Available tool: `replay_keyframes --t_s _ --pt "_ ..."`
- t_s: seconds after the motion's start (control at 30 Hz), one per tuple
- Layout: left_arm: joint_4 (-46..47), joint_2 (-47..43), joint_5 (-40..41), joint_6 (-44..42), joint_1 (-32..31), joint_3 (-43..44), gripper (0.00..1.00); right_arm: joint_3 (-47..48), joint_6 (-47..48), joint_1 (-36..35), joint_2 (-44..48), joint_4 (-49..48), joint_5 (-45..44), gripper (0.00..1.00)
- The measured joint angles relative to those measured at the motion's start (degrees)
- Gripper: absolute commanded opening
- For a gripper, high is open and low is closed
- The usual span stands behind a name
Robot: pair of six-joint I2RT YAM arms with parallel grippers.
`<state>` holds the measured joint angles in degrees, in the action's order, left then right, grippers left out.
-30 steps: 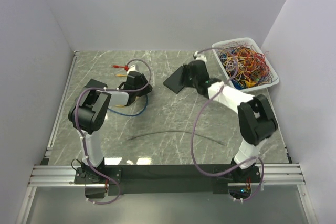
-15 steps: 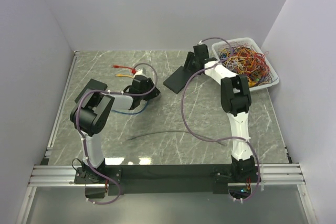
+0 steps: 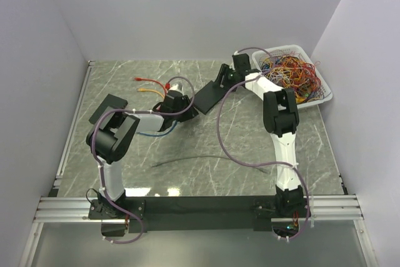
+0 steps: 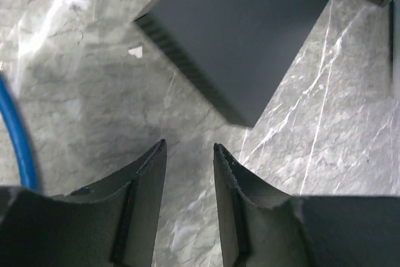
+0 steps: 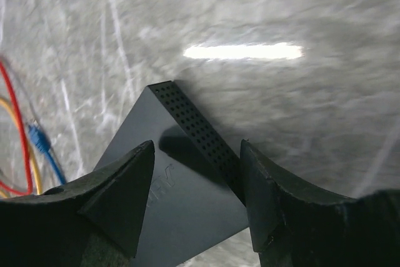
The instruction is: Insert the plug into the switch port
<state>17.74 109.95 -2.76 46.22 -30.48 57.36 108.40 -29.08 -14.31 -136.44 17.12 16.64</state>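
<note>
The switch (image 3: pixel 209 95) is a flat black box lying on the marble table; its ports do not show. My left gripper (image 3: pixel 187 108) hovers just off its near left corner, open and empty, and the left wrist view has the switch (image 4: pixel 250 35) ahead of the gripper (image 4: pixel 189 148). At the switch's far end, my right gripper (image 3: pixel 224 80) is open, its jaws straddling a corner of the switch (image 5: pixel 181 198) beside the perforated side (image 5: pixel 200 129). A blue plug (image 5: pixel 39 138) lies on the table among red and yellow cables (image 5: pixel 25 154). Neither gripper holds a plug.
Red and yellow patch cables (image 3: pixel 150 84) lie at the back left. A blue cable (image 3: pixel 153 133) loops under the left arm. A second black box (image 3: pixel 107 108) sits at the left, a thin dark cable (image 3: pixel 206 159) in the middle, and a white basket of tangled wires (image 3: pixel 320 99) at the back right.
My left gripper has slid right from the blue cable loop to the switch's corner. The right arm has come down, its gripper now at the switch's far end.
</note>
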Motion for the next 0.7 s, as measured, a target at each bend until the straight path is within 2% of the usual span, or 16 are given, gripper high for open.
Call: replay_keyframes --t_s 0.17,0.27,0.7 --pt "-0.3 0.5 0.0 0.1 0.0 0.5 0.41 -2.2 0.5 -1.9 0.5 -3.0 3.0 0.64" --pt "0.1 0.2 0.0 0.2 0.1 -0.8 0.41 -3.0 2.2 -4.1 0.8 -4.7 2.0 0.64" --pt "5.4 -11.1 0.0 1.7 0.0 -17.1 0.4 -6.9 6.3 -12.7 2.8 -7.8 -1.5 0.62"
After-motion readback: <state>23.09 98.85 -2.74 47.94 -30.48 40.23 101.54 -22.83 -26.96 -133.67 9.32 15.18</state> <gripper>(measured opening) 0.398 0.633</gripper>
